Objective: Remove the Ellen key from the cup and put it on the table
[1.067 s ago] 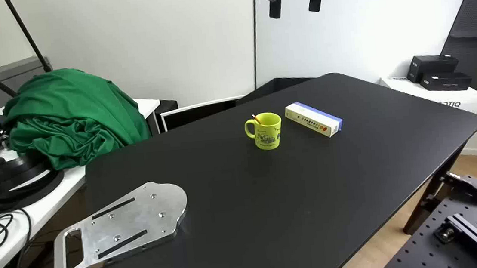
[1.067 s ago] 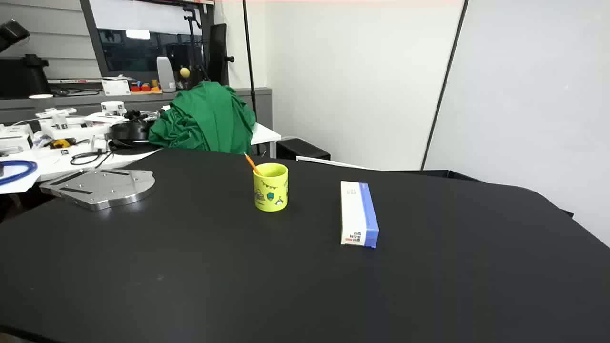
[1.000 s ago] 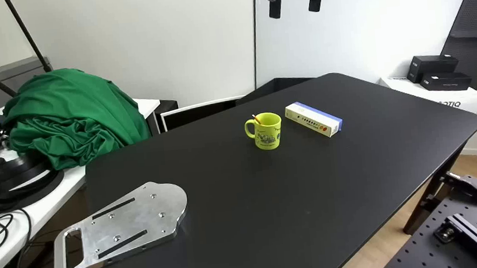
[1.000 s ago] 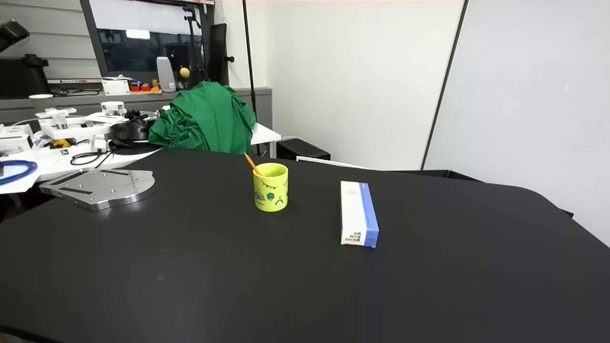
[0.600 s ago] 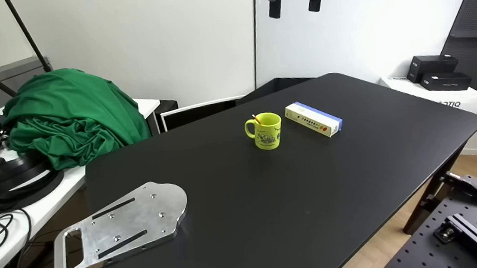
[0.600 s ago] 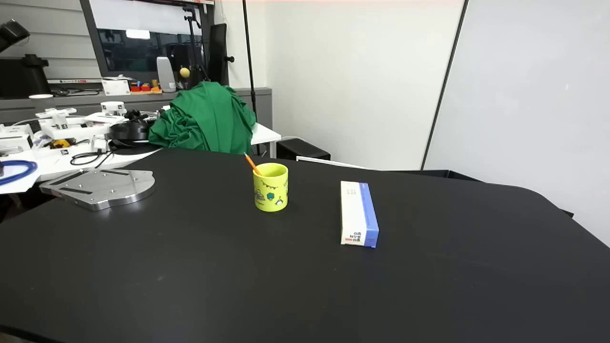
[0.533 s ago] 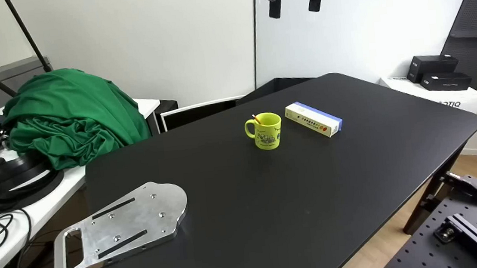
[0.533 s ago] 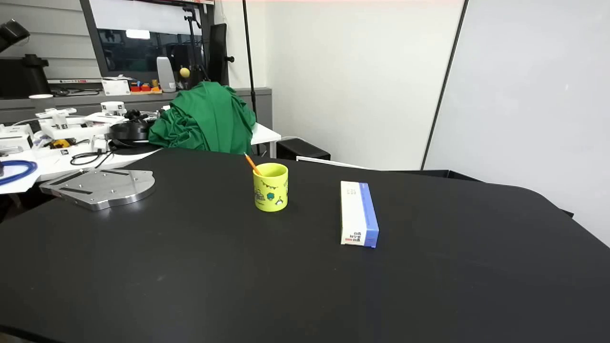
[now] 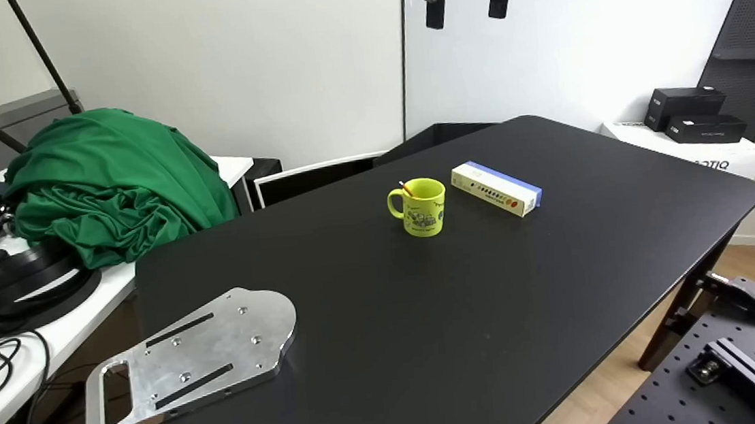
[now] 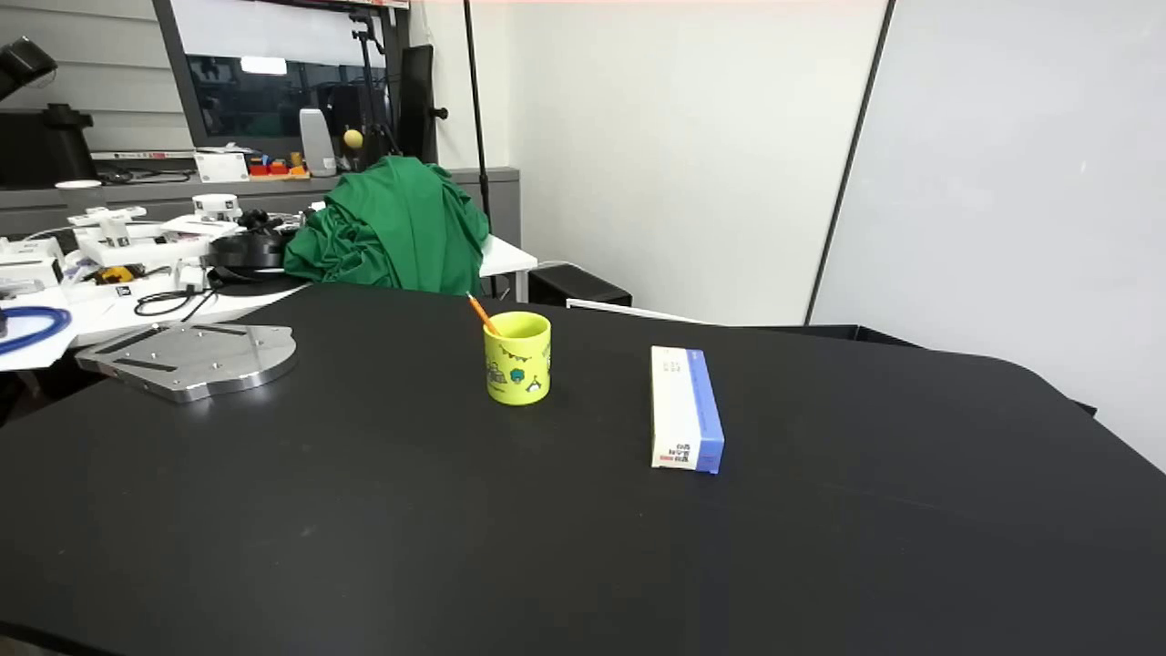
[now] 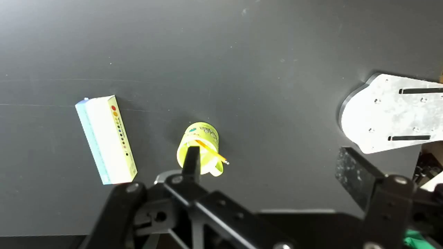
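Gripper [image 9: 467, 21]: one; I see its two fingers [image 9: 499, 0] spread, well above the table [image 9: 443, 343].
Orange rod [image 10: 483, 313]: one, leaning inside the cup [image 10: 517, 375], end past the rim.
Cup: one, upright.
Box [image 10: 685, 405]: one, near the cup.
Metal plate [image 9: 206, 350]: one.

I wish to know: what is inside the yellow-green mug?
An orange pencil leans in the mug, its upper end sticking out. The mug's wall hides the lower end; in the wrist view, a pincer finger covers part of the opening.
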`<state>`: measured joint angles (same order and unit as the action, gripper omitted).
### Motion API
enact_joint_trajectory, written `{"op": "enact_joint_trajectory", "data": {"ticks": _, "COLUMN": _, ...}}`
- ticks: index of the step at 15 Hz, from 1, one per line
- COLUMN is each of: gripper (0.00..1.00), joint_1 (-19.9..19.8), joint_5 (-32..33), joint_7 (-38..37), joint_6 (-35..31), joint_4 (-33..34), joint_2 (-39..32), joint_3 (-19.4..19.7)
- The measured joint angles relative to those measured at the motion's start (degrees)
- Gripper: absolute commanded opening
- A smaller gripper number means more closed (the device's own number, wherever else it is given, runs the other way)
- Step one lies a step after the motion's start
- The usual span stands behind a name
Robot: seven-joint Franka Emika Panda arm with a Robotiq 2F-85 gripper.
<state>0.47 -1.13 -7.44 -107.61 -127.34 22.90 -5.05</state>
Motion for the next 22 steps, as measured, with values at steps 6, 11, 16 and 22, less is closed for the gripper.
{"op": "enact_joint_trajectory", "data": {"ticks": 6, "gripper": 1.0, "joint_1": 0.0, "joint_5": 0.6, "joint_7": -0.2, "joint_6": -0.8, "joint_4": 0.0, "joint_2": -0.1, "joint_3": 0.0}}
{"op": "enact_joint_trajectory", "data": {"ticks": 11, "gripper": 1.0, "joint_1": -0.7, "joint_5": 7.3, "joint_7": -4.5, "joint_6": -10.6, "joint_4": 1.1, "joint_2": -4.1, "joint_3": -1.0}}
{"op": "enact_joint_trajectory", "data": {"ticks": 16, "gripper": 1.0, "joint_1": -1.1, "joint_5": 20.0, "joint_7": -15.6, "joint_6": -17.2, "joint_4": 4.9, "joint_2": -13.5, "joint_3": -4.2}}
{"op": "enact_joint_trajectory", "data": {"ticks": 22, "gripper": 1.0, "joint_1": 0.6, "joint_5": 30.5, "joint_7": -27.6, "joint_6": -17.4, "joint_4": 8.2, "joint_2": -24.9, "joint_3": -4.7}}
